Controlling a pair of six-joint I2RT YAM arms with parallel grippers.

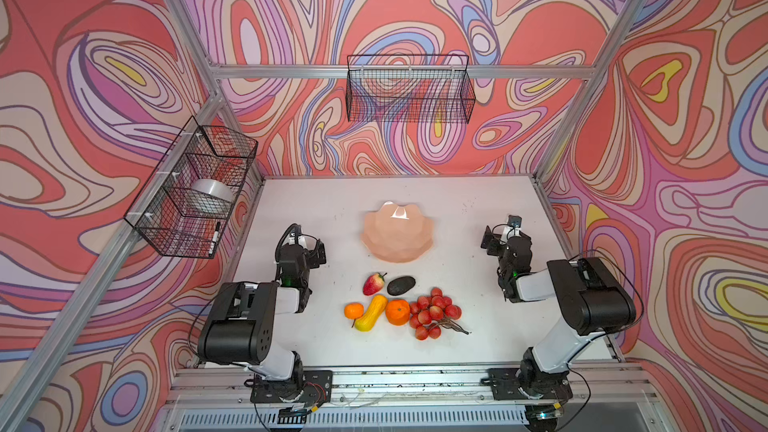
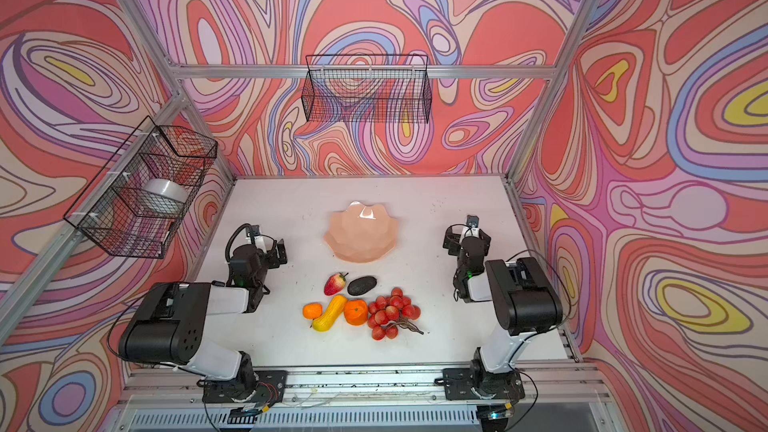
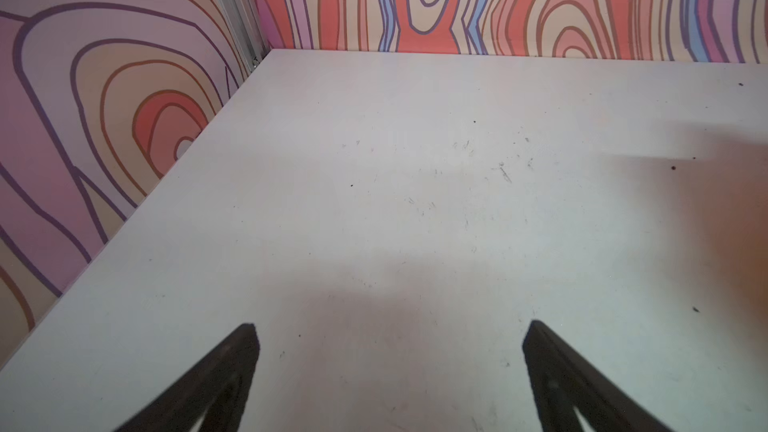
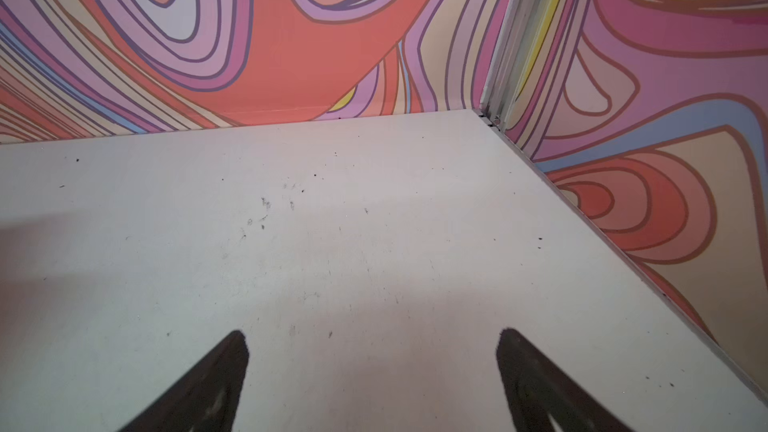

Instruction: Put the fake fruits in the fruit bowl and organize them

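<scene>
A: What colour is the fruit bowl (image 1: 398, 234)?
B: Glossy peach-pink. The strawberry (image 1: 372, 283) is red, the avocado (image 1: 401, 285) nearly black.
A: And the rest?
B: Two oranges (image 1: 397, 312) in bright orange, a yellow-orange gourd (image 1: 370, 312), red grapes (image 1: 434, 311) on a brown stem.
A: The counter (image 1: 324, 218)?
B: White, lightly speckled. The walls (image 1: 415, 14) swirl coral, lilac, blue and yellow; the wire baskets (image 1: 409, 89) are black.

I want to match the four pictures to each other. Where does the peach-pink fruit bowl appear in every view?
Top views: fruit bowl in both, near the middle, behind the fruits, between the arms.
Left wrist view: only a blurred peach patch at the right edge, perhaps the bowl; I cannot tell.
Right wrist view: not in it.
Shared landmark: the white table.
</scene>
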